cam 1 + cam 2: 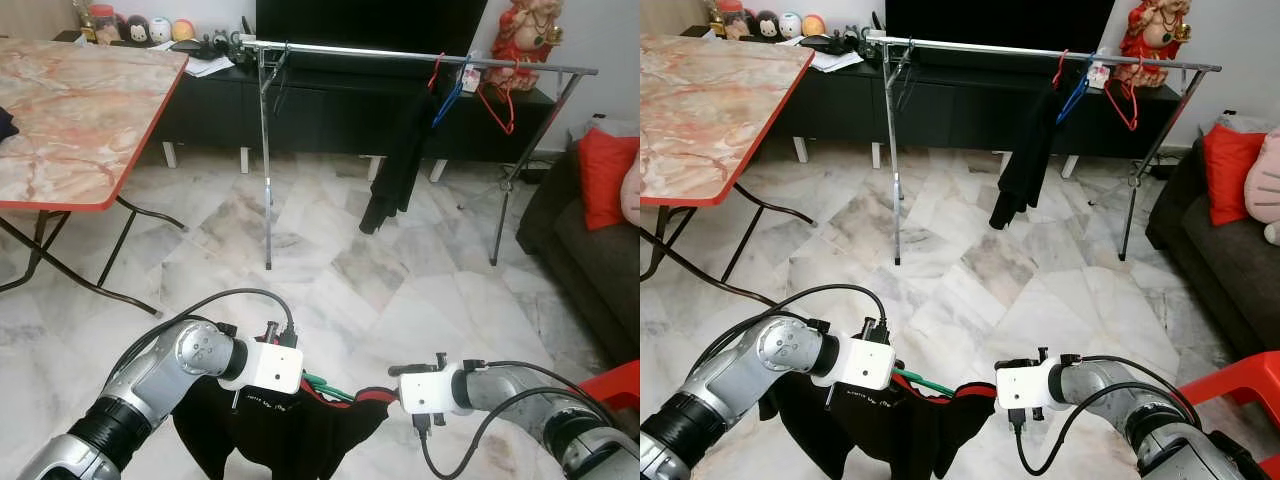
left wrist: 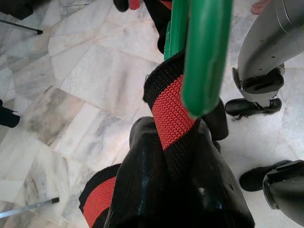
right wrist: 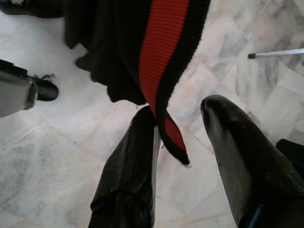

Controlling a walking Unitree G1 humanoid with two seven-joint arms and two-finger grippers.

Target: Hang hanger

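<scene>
Left gripper (image 2: 190,142) clamped on black-red garment (image 1: 290,430) right at green hanger, low, near. Right gripper (image 3: 183,156) fingers apart, trim edge between, unpinched. Rail (image 1: 400,55) far ahead, running left-right; left arm carries load.

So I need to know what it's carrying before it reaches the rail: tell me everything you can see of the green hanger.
The green hanger looks like smooth, glossy plastic with thick rounded bars. A short stretch pokes out between the two wrists. A black garment with a red band wraps over it and drapes below. The left gripper is clamped on that band right at the hanger. The right gripper is open beside the garment's edge. The hanger's hook is hidden.
</scene>
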